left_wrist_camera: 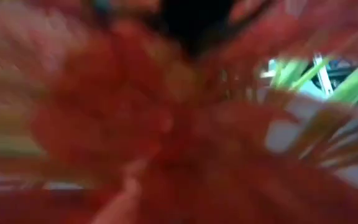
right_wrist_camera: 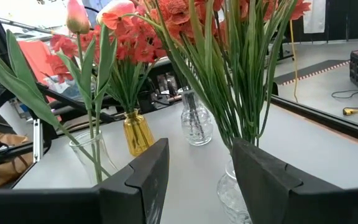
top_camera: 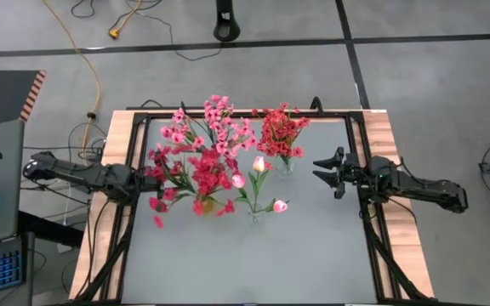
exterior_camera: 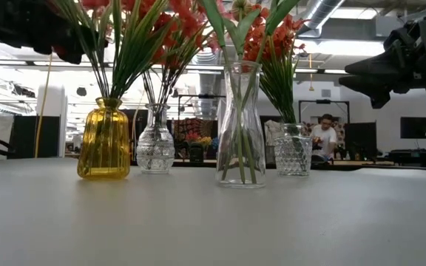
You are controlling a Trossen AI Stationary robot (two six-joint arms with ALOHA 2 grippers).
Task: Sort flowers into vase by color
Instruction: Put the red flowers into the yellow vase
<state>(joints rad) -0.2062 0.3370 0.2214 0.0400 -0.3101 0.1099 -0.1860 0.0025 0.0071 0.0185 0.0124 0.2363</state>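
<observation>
Many flowers [top_camera: 215, 149] stood in vases; light, floppy sprigs, best pinched low on stems. Right pincer [top_camera: 328, 172] spread, empty; left pincer's state indiscernible.

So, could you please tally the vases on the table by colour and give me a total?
Amber yellow vase: 1
Clear glass vases: 3, namely a small round patterned one, a tall narrow one and a short diamond-cut one
Total: 4 vases, all with flower stems in them.
</observation>
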